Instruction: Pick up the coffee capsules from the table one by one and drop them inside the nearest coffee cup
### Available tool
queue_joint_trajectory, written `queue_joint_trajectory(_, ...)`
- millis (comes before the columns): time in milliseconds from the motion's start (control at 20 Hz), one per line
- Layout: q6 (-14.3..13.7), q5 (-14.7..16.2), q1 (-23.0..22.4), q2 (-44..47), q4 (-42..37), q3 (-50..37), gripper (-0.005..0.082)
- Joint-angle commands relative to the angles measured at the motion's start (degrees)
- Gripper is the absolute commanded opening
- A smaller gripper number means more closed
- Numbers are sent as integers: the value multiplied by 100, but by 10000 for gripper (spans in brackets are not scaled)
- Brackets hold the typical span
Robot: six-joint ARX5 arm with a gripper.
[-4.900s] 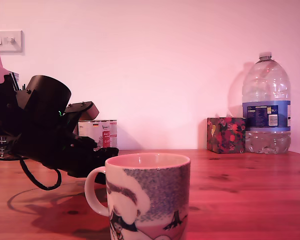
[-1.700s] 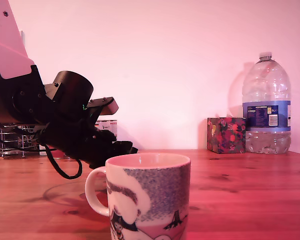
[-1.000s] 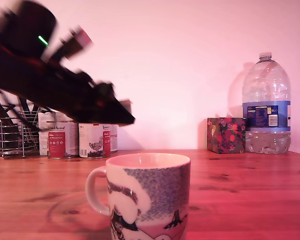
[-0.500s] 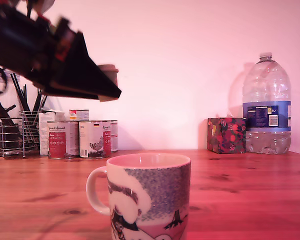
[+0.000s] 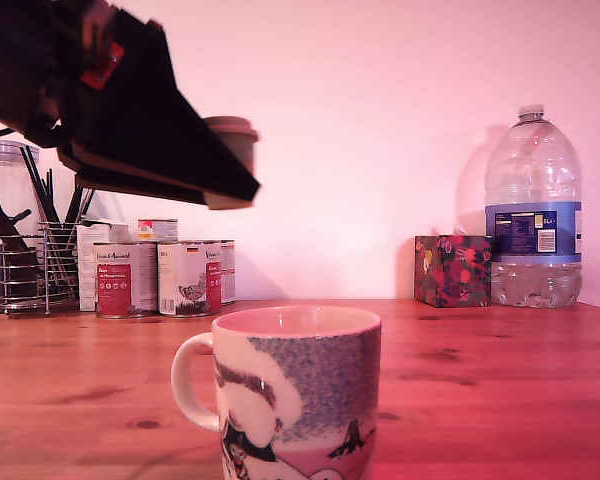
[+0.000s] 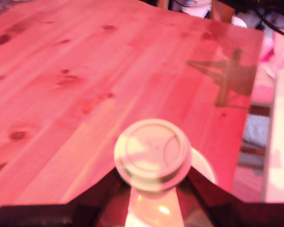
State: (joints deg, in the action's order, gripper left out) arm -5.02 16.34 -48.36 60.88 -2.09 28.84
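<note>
So, closest to my outside camera is the coffee cup point(image 5: 298, 390), standing upright on the table point(image 5: 480, 380) with its white handle toward the exterior view's left. I can only see the pale inner wall near the rim from this angle, so I can't tell what's inside it.

Up above and toward the exterior view's left of the cup is my gripper point(image 5: 242, 160), high off the wood and pointing toward the exterior view's right. It's clamped on a coffee capsule point(image 5: 232, 138), which pokes up above the dark fingers point(image 5: 190, 150) at the tip. The wrist view backs that up: the capsule point(image 6: 153, 153) sits pinched between the two dark fingers with its round flat face turned at the camera, and a pale round shape, probably the cup, peeks out right behind it against the table point(image 6: 85, 85). From the outside view the capsule looks to be over the handle side of the cup, but I can't judge the depth.

Further back on the exterior view's left, against the wall, there's a wire rack point(image 5: 25, 265) with dark utensils and a row of cans point(image 5: 165, 277). Far right at the back: a patterned box point(image 5: 452, 270) just beside a big water bottle point(image 5: 532, 210).
</note>
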Motion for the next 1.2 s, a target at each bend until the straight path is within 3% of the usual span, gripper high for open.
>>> queue_joint_trajectory(0, -2, -98, -63, 70, 28, -101, 107)
queue_joint_trajectory(250, -90, -188, -103, 542, 437, 328, 108)
queue_joint_trajectory(450, -299, -271, -240, 1126, 1038, 999, 108)
queue_joint_trajectory(850, -455, -514, -485, 1943, 2505, 1954, 108)
queue_joint_trajectory(1150, -553, -551, -507, 2009, 2614, 1989, 110)
